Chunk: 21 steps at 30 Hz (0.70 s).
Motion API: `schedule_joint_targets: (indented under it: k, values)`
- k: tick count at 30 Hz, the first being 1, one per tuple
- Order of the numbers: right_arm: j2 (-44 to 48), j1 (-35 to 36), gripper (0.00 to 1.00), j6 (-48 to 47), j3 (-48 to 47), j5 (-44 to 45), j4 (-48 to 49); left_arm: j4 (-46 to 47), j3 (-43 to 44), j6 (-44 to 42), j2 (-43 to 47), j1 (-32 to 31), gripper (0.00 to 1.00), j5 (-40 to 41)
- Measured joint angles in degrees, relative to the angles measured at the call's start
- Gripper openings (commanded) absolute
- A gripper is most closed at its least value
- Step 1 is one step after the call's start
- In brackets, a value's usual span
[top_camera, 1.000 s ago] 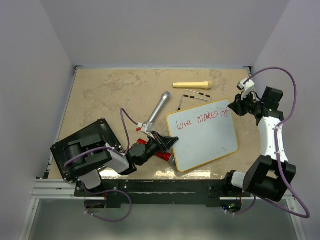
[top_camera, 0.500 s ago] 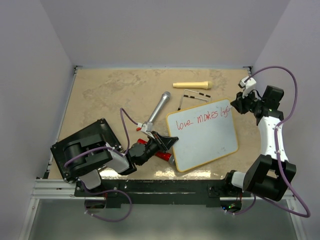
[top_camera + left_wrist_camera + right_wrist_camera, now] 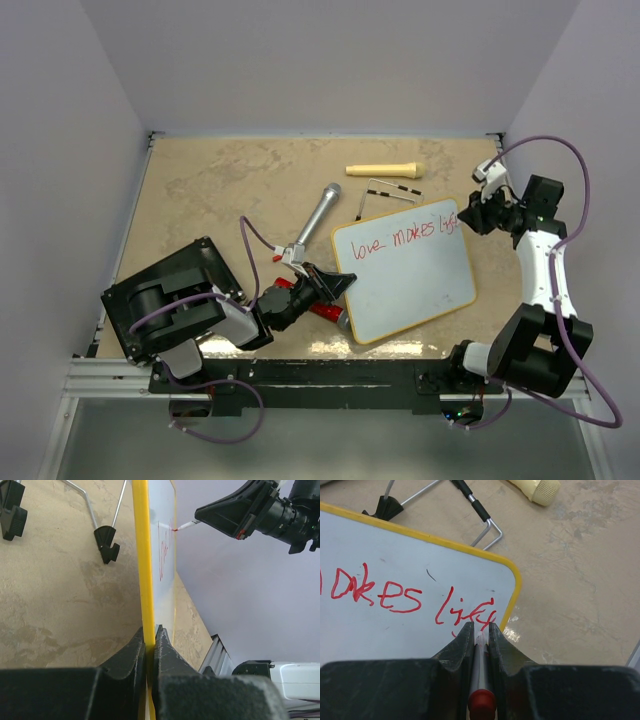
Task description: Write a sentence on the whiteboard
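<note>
Right claw [image 3: 480,626], pinching marker [image 3: 481,699], returns to sentence [image 3: 465,611] end; left claw [image 3: 150,635] clamps whiteboard [image 3: 141,570] frame. First line nearly full.

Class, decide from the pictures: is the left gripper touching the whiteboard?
Touching. The left wrist view shows the left gripper shut on the whiteboard, both jaws pressed against its yellow frame edge with no gap.

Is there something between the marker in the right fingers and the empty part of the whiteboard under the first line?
Nothing visible stands between them. The marker in the right fingers has its tip at the whiteboard, at the end of the sentence. No object lies on the white area below.
</note>
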<state>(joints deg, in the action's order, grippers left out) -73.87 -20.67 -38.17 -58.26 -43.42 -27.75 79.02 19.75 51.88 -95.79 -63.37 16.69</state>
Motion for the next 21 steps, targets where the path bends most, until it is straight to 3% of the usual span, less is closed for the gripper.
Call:
schedule_joint_targets:
  k: [9, 21]
  values:
    - [3.65, 0.0, 0.0, 1.2, 0.26, 2.64, 0.33, 0.09, -0.02, -0.46, 0.0, 0.0, 0.0, -0.39]
    - [12.35, 0.24, 0.0, -3.02, -3.54, -14.16, -8.52, 0.09, -0.02, -0.46, 0.0, 0.0, 0.0, -0.44]
